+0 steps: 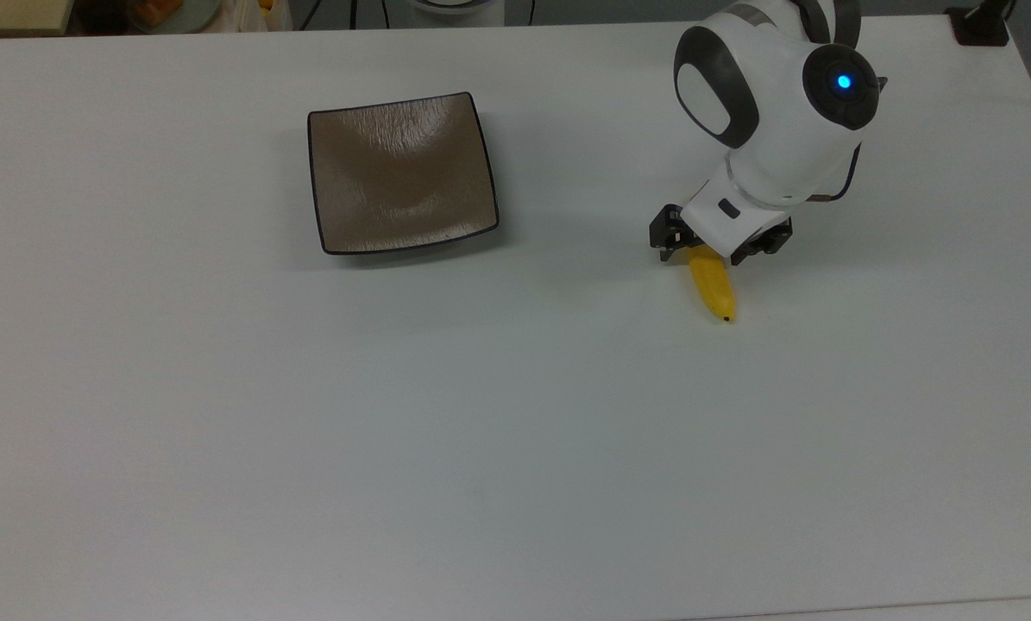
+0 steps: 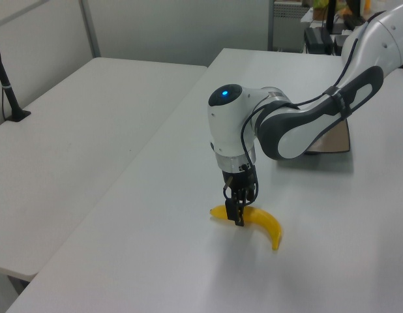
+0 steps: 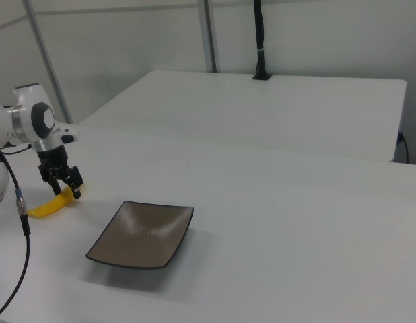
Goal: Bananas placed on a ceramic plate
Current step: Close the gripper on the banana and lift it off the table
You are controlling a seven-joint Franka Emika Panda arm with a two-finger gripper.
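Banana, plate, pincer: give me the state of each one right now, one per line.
Banana: lying on the table, off the plate, pincer straddling its blossom-tip half.
Plate: empty, flat on the table.
Pincer: open, down around the banana, not yet closed on it.

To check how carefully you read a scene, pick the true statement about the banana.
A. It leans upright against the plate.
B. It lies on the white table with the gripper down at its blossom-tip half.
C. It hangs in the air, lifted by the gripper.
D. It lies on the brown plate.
B: the banana lies flat on the table, the gripper down over its blossom-tip half, and the plate sits apart, bare.
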